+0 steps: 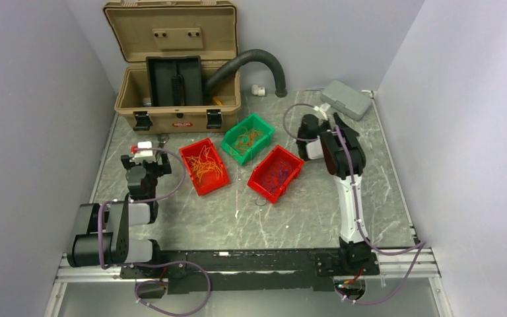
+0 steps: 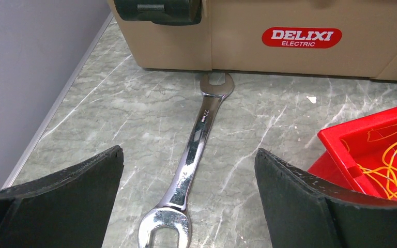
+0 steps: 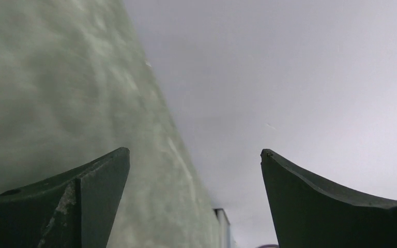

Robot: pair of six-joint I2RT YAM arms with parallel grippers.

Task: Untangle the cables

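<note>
Left hand (image 2: pixel 188 152) and right hand (image 3: pixel 194 151) gape wide, empty.

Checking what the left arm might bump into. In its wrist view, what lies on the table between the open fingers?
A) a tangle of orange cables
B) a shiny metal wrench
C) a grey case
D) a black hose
B: a shiny wrench lies between the left gripper's open fingers; the orange cables sit in the red bin off to the right.
</note>
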